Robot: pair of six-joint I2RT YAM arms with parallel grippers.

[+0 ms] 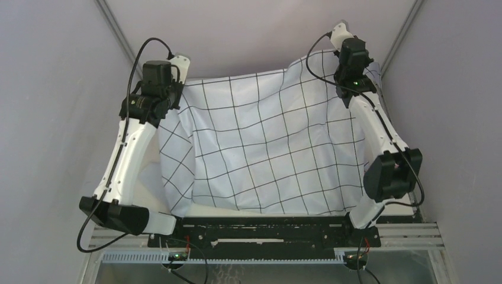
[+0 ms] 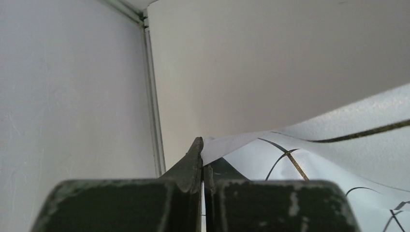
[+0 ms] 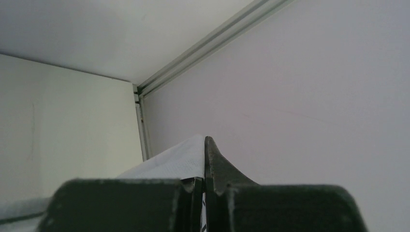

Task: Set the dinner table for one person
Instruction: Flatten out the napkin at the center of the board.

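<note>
A pale-blue cloth with a black grid (image 1: 266,142) hangs lifted over the dinner table (image 1: 147,180), whose cream-white top shows bare at the left. My left gripper (image 1: 180,72) is shut on the cloth's far-left corner, and my right gripper (image 1: 338,41) is shut on its far-right corner, held higher. In the left wrist view the left gripper (image 2: 202,151) pinches the white hem, with the cloth (image 2: 338,145) spreading off to the right. In the right wrist view the right gripper (image 3: 205,145) clamps a folded corner of the cloth (image 3: 174,159).
Grey enclosure walls (image 1: 53,118) stand close on the left, right and back. A metal corner post (image 2: 152,96) runs just beyond the left gripper. The arm bases sit on a black rail (image 1: 260,232) at the near edge.
</note>
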